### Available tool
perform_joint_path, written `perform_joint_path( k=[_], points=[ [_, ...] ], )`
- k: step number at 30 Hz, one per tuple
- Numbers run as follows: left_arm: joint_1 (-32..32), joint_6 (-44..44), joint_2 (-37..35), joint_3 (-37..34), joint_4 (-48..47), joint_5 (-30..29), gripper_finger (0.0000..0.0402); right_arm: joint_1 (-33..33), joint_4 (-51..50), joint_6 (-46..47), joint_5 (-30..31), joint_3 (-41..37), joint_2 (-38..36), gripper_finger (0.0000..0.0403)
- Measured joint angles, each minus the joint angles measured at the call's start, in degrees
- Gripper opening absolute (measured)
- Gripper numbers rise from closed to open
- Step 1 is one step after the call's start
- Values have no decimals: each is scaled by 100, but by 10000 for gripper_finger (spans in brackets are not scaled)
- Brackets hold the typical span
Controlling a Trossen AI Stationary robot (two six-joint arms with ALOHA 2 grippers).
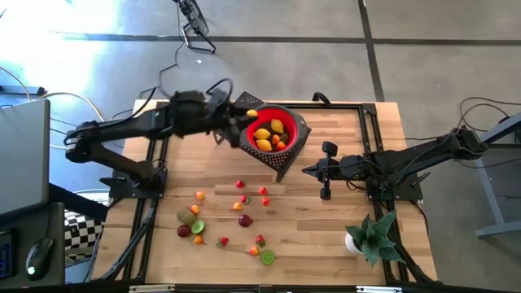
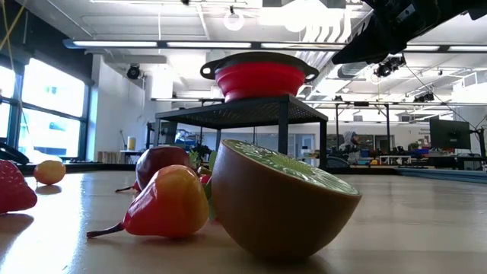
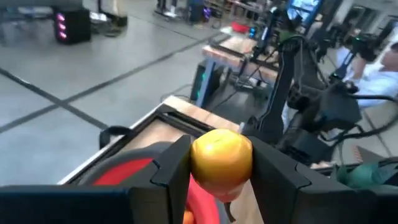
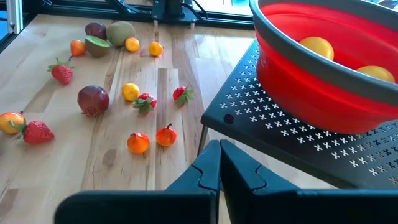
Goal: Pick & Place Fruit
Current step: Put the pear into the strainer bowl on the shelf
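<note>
Overhead, table-level and wrist views share red bowl [image 1: 273, 134].

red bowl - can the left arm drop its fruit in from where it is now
Probably yes. The left claw is shut on a yellow-orange fruit and sits at the red bowl's rim, above the raised black stand. Nothing covers the bowl, and the right claw waits shut off to the side.

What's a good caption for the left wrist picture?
Left claw grips a yellow-orange fruit above the red bowl.
</note>
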Motion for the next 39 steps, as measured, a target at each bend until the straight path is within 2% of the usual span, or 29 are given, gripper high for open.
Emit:
perform_joint_path(
  k=[4,11,20,34,39],
  points=[
    [631,-14,423,1,29,1009,139,0,-7,0,-2,0,0,2],
    [1080,40,1159,1,69,1826,139,0,-26,-8,-2,0,0,2],
    [1128,318,1716,1,62,1882,139,0,-37,-31,-2,0,0,2],
    [1128,349,1811,1,24,1848,139,0,-50,-27,-2,0,0,2],
    [1128,476,1811,1,-19,1834,167,0,-50,-25,-2,0,0,2]
  ],
)
